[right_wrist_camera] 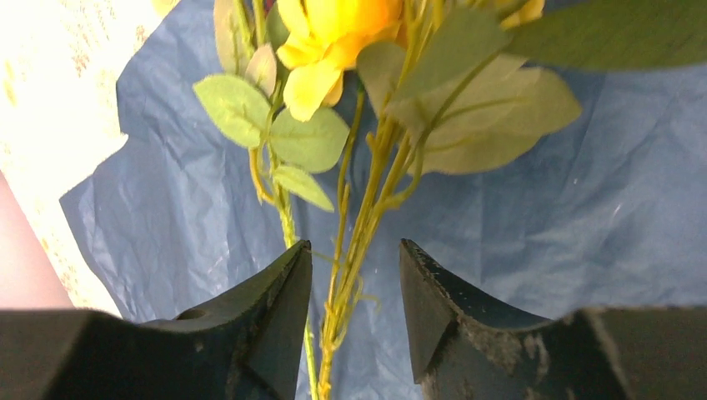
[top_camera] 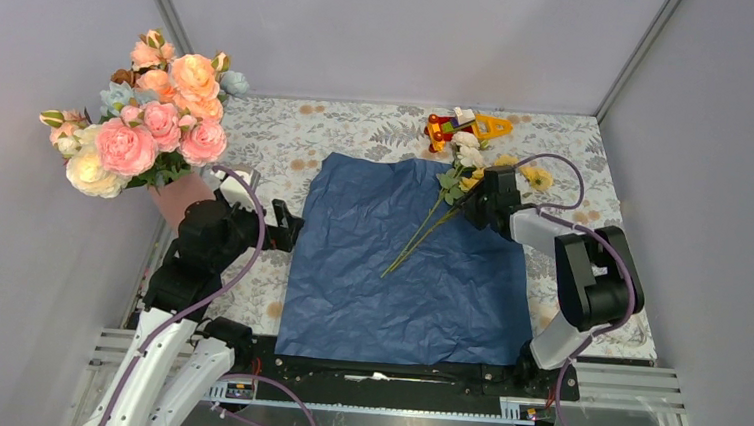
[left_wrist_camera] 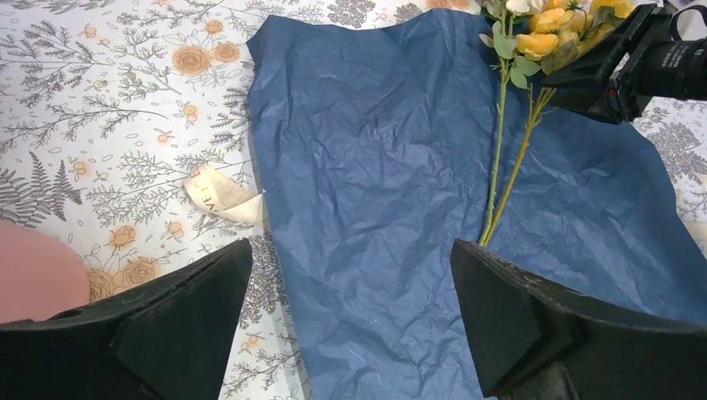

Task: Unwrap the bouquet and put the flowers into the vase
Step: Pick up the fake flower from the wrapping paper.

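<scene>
The bouquet's blue paper (top_camera: 388,284) lies spread flat on the table. On its upper right part lie the flowers (top_camera: 424,232), yellow and cream roses on thin green stems (left_wrist_camera: 498,158). My right gripper (top_camera: 476,202) is down over them just below the heads. Its jaws straddle the stems (right_wrist_camera: 358,242) with a narrow gap on each side, and the gripper (right_wrist_camera: 354,252) is closing. The salmon-pink vase (top_camera: 179,199) stands at the left and holds larger blooms. My left gripper (top_camera: 288,229) hovers wide open and empty (left_wrist_camera: 350,254) between the vase and the paper's left edge.
A cream ribbon (left_wrist_camera: 218,196) lies on the floral tablecloth beside the paper's left edge. A red-and-yellow toy (top_camera: 461,128) sits at the back, just beyond the flower heads. Grey walls close in the table on three sides.
</scene>
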